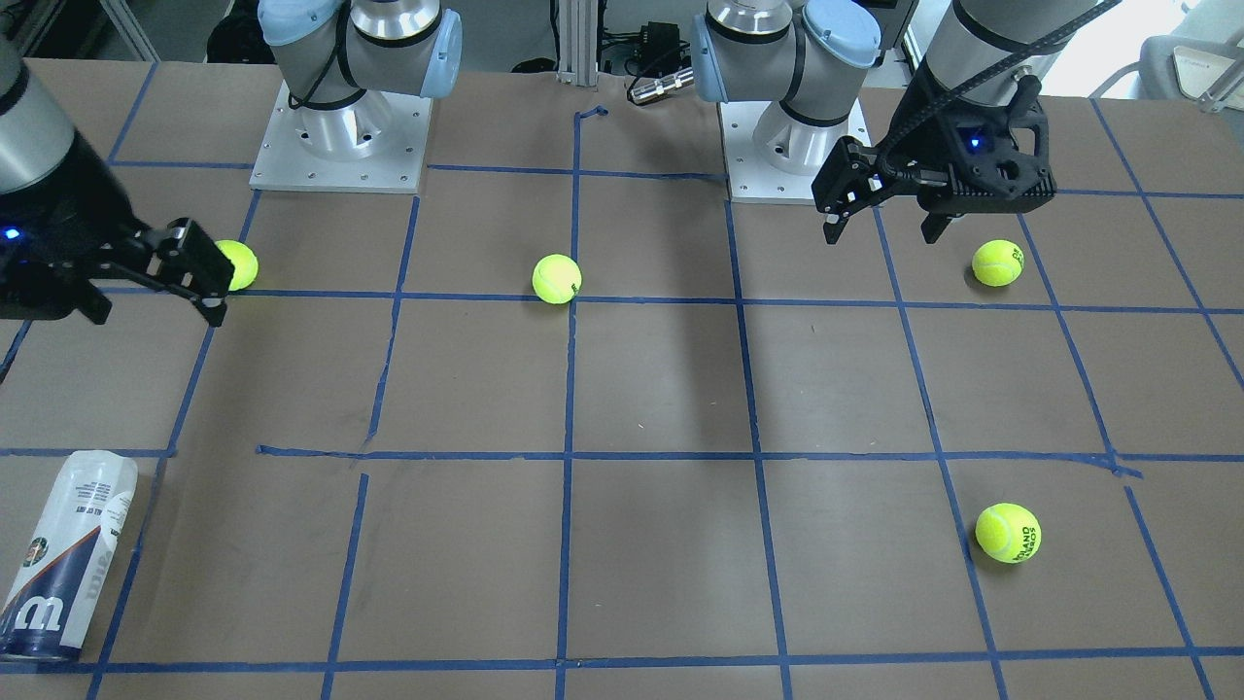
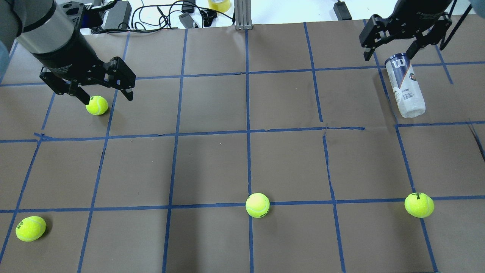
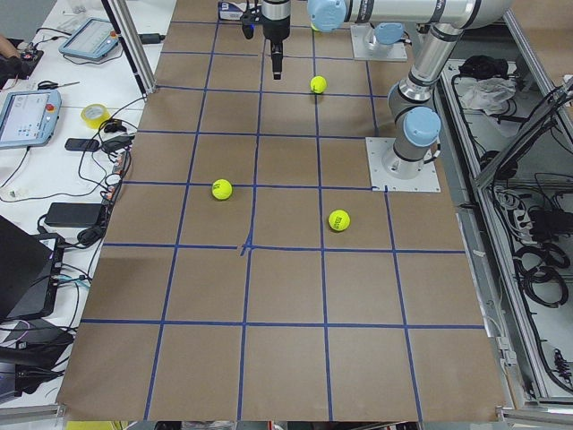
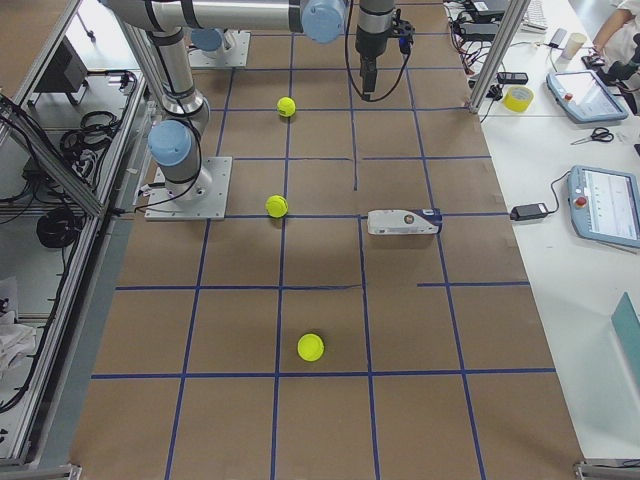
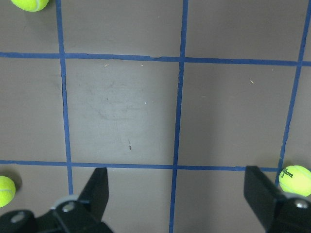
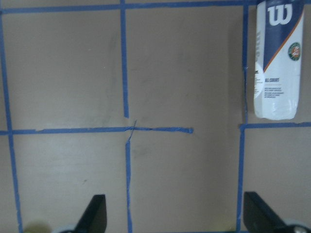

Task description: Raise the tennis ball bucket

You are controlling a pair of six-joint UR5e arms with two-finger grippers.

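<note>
Right wrist-mounted view: the right gripper (image 6: 172, 195) stood wide open, holding nothing. The tennis ball bucket (image 6: 277, 63) lay on its side on the table (image 6: 63, 73), ahead and off to one side (logo end farthest), apart from both fingers.

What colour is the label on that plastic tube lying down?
White and navy, with a white W; the tube shows best in the right wrist view.

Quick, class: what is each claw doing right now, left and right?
Left claw: open, holding nothing.
Right claw: open, holding nothing.
</note>
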